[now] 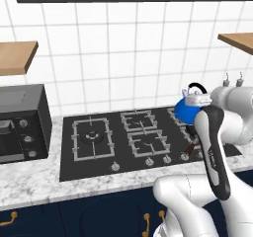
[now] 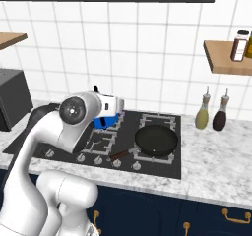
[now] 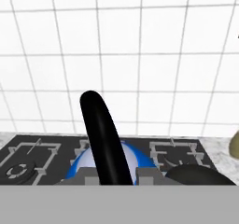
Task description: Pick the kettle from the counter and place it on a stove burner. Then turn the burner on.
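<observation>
Blue and domed, the kettle [image 1: 186, 110] hangs above the stove [image 1: 69, 167], over the grates between the big burner [image 1: 92, 137] at its left end and the pan [image 2: 156, 140] at its right. We see our pincer [image 1: 199, 100] at the kettle's black handle [image 3: 103, 139], which rises right in front of the hand camera, and the fingers are clamped on it. Two bottles [image 2: 211, 114] stand on the bench [image 2: 216, 161] right of the stove.

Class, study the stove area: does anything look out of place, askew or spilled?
Nothing is spilled or damaged. The one oddity: the kettle is not on a burner or the counter; it hangs over the stove at the gripper, its black handle between the fingers. The pan sits flat.
</observation>
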Available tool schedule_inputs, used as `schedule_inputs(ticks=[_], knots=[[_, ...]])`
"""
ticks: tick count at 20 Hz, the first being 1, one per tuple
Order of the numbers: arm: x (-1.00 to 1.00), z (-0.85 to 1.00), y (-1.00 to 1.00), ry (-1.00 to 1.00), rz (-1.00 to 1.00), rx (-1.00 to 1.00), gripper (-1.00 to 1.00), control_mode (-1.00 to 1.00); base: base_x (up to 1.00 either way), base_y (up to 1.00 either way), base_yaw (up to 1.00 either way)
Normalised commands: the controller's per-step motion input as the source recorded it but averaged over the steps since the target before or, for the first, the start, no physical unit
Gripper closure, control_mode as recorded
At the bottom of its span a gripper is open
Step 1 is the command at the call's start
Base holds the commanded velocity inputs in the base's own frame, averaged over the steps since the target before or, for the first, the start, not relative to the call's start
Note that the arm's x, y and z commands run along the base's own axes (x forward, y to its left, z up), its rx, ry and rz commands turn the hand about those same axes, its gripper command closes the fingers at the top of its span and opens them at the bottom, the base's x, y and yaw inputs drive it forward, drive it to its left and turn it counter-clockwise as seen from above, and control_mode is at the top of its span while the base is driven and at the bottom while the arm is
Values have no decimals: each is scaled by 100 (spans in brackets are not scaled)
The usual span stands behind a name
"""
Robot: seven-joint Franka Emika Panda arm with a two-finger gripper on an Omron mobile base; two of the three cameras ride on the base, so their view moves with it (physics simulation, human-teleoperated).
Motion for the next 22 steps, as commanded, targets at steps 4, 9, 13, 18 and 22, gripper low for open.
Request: schedule_inputs(ticks=[4, 9, 13, 18, 22], knots=[[0, 0, 50, 3, 0, -4, 100, -100, 0, 0, 0], [0, 0, 76, 0, -1, -7, 100, -100, 0, 0, 0], [0, 0, 40, 0, -2, -3, 100, -100, 0, 0, 0], [0, 0, 0, 0, 0, 0, 100, -100, 0, 0, 0], [-11, 3, 7, -5, 0, 0, 100, -100, 0, 0, 0]])
